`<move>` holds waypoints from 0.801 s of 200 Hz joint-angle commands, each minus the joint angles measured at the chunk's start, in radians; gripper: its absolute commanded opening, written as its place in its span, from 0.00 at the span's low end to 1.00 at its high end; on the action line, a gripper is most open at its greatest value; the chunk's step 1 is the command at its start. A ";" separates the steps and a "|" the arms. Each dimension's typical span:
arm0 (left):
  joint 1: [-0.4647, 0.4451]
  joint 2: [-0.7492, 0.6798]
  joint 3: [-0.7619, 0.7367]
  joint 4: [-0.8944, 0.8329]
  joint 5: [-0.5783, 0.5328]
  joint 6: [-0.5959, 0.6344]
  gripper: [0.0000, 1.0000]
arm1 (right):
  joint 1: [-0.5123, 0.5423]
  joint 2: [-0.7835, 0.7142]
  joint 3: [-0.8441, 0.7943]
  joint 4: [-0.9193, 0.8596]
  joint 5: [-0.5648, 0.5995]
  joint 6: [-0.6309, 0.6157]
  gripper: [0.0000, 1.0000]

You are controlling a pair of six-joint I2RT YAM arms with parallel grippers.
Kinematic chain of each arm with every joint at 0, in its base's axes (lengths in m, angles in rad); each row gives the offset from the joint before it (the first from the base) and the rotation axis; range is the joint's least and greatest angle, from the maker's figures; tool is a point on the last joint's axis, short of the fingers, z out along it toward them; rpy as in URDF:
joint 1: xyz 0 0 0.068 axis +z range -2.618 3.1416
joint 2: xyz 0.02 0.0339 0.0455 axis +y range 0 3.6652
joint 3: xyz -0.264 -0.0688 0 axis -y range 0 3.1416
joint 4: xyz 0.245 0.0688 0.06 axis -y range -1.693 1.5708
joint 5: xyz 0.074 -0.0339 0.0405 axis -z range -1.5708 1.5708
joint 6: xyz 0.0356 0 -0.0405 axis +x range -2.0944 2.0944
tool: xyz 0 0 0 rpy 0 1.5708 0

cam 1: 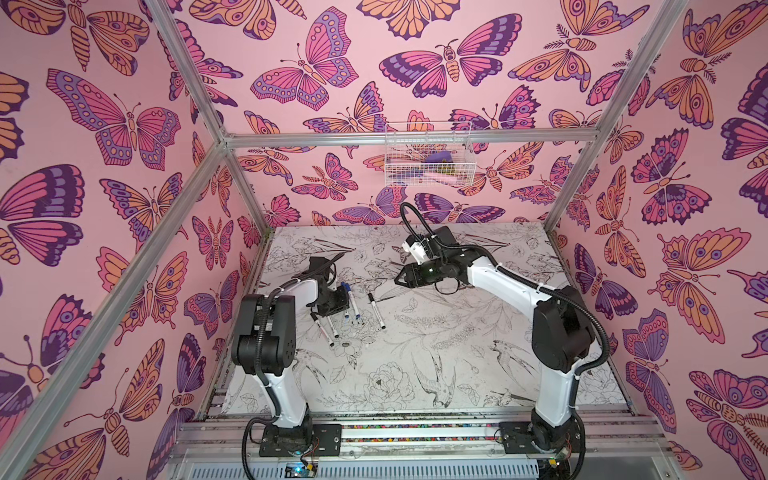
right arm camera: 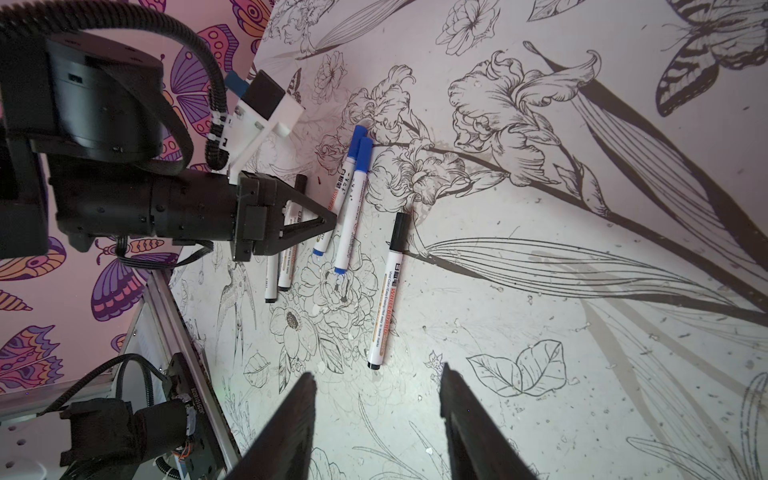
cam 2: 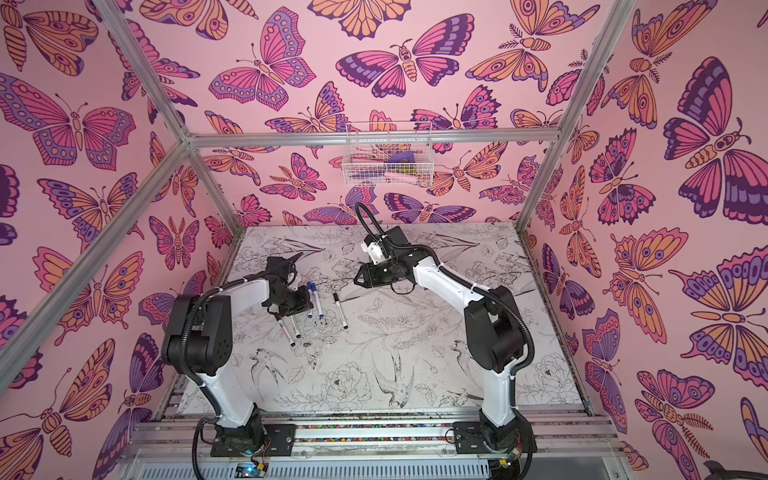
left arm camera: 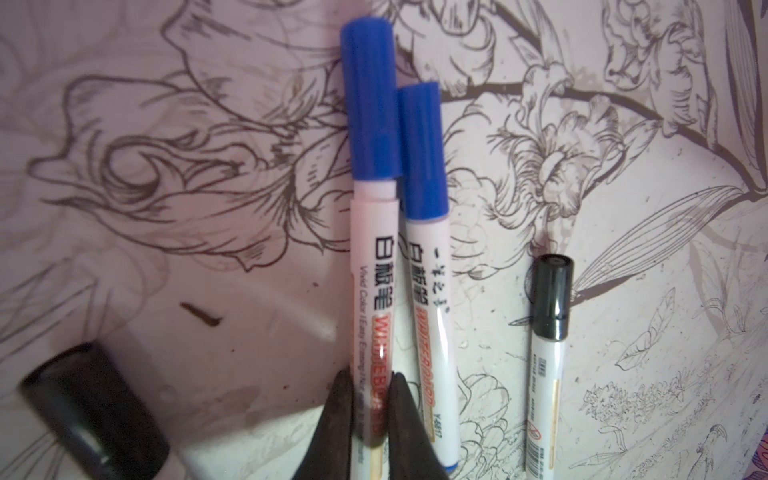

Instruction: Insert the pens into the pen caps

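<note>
Pinches 1 pen (left arm camera: 374, 270) by its barrel in the left gripper (left arm camera: 371, 378); holds the right gripper (right arm camera: 376, 370) parted, empty. Probably light, stiff, slick: best gripped mid-barrel.

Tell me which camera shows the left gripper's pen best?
The left wrist view: the pen fills the middle, print readable, pinched by the left gripper. The right wrist view shows it smaller; in both top views it's tiny.

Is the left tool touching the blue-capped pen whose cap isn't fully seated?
Touching. The left wrist view shows the left tool closed on the barrel of that blue-capped pen, pinching it from both sides.
</note>
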 commanded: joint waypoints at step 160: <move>-0.004 -0.078 -0.102 0.137 -0.109 0.022 0.00 | -0.021 -0.103 -0.030 -0.023 -0.003 -0.040 0.50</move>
